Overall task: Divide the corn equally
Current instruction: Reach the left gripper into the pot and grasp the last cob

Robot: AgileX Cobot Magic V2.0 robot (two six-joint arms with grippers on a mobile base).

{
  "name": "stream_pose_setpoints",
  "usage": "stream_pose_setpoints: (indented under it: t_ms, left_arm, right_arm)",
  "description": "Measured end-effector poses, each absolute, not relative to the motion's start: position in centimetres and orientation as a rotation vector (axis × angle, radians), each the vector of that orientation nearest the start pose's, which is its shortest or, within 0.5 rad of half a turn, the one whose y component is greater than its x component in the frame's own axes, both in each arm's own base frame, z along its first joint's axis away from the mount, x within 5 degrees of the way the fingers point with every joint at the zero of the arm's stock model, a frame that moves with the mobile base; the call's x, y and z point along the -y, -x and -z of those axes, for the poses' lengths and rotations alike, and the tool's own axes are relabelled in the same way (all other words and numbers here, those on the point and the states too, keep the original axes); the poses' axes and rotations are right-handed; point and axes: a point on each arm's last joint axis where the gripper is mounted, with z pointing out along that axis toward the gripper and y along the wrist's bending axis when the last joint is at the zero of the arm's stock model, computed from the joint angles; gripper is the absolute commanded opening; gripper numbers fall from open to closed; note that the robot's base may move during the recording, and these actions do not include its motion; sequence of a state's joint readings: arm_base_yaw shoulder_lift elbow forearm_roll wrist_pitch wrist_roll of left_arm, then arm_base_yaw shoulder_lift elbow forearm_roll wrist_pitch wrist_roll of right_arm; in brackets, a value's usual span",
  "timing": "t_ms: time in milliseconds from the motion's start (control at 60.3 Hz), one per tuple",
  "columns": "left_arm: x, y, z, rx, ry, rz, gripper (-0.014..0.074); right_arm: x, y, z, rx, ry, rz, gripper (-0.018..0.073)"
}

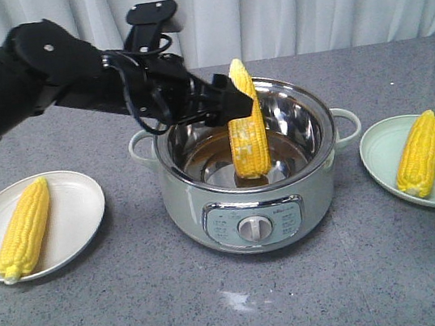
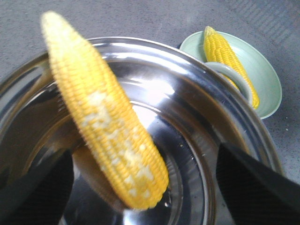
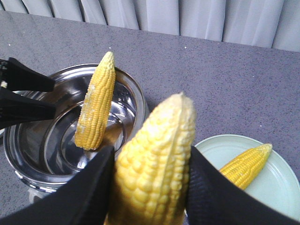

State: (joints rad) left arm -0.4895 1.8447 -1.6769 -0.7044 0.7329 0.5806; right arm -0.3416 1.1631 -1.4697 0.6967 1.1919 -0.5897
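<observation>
My left gripper (image 1: pixel 229 102) is spread open either side of a cob (image 1: pixel 249 142) standing tilted in the pot (image 1: pixel 317 173), not squeezing it. The right gripper (image 3: pixel 152 192) is clamped on another cob (image 3: pixel 154 150) over the green plate (image 3: pixel 281 197), where a third cob (image 3: pixel 246 164) lies.

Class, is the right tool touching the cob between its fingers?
Touching. The right wrist view shows the cob squeezed between the right tool's dark fingers, no gap either side.

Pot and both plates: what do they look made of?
Inner bowl: looks like polished steel, given its mirror-like reflections. Its outer shell: pale green and glossy, painted metal or plastic, cannot tell. Cream plate and green plate: smooth, softly glossy, likely glazed ceramic, possibly melamine.
</observation>
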Motion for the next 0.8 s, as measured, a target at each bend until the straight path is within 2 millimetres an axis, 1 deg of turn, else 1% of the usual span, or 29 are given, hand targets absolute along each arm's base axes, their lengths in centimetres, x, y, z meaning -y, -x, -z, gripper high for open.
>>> stream_pose_setpoints:
  t_ms: [99, 215, 265, 447, 597, 795]
  left_arm:
    - [24.5, -36.8, -33.2, -2.141, -0.802, 0.774, 0.0587]
    - [24.9, -37.9, -32.7, -2.176, -0.749, 0.771, 0.0587]
    - [25.0, -38.5, -32.1, -2.205, -0.722, 0.751, 0.0587]
    - [25.1, -39.2, -30.7, -2.256, -0.697, 0.728, 0.0587]
    - [25.4, -39.8, -28.9, -2.292, -0.695, 0.723, 0.0587]
    - [25.8, -40.6, -28.4, -2.265, -0.655, 0.727, 0.0587]
  right_arm:
    - [1.6, -20.9, -46.7, -2.12, 0.273, -0.36, 0.0123]
    - [1.6, -20.8, -46.7, -2.124, 0.275, -0.363, 0.0123]
    - [1.6, -20.8, -46.7, -2.124, 0.275, -0.363, 0.0123]
    - [1.6, -20.8, -46.6, -2.125, 0.275, -0.364, 0.0123]
    - [1.6, -20.8, -46.6, -2.125, 0.275, -0.364, 0.0123]
    - [1.6, -20.8, -46.6, -2.126, 0.276, -0.365, 0.0123]
